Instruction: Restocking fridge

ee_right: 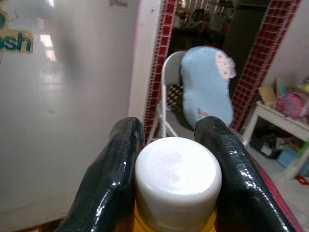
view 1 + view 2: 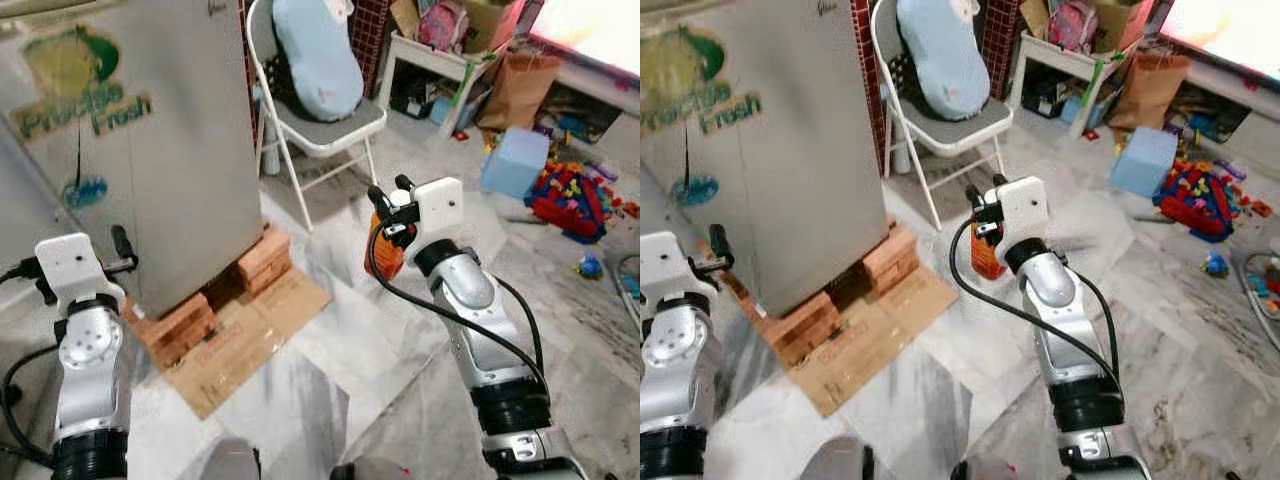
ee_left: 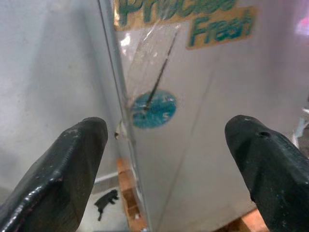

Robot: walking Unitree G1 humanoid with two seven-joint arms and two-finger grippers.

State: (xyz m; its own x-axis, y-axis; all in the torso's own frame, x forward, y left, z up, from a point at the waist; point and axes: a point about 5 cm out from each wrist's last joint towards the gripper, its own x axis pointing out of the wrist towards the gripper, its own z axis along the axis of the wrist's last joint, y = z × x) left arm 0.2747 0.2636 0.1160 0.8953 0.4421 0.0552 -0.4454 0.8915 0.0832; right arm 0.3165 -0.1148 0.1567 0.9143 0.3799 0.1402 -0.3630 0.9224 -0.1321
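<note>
A grey fridge (image 2: 150,150) with a green "Fresh" sticker stands on brick stacks (image 2: 175,325) at the left, its door closed. My right gripper (image 2: 392,195) is raised in front of me, shut on an orange bottle (image 2: 386,250) with a white cap (image 1: 177,176); the black fingers (image 1: 118,169) clamp the neck just below the cap. My left gripper (image 3: 169,159) is open, held close to the fridge's front corner near a round blue sticker (image 3: 153,109). Nothing lies between its fingers.
A white folding chair (image 2: 320,125) with a light blue cushion (image 2: 315,55) stands right of the fridge. Flattened cardboard (image 2: 245,345) lies by the bricks. A blue box (image 2: 515,160), scattered toys (image 2: 575,200), a paper bag and a white table crowd the right.
</note>
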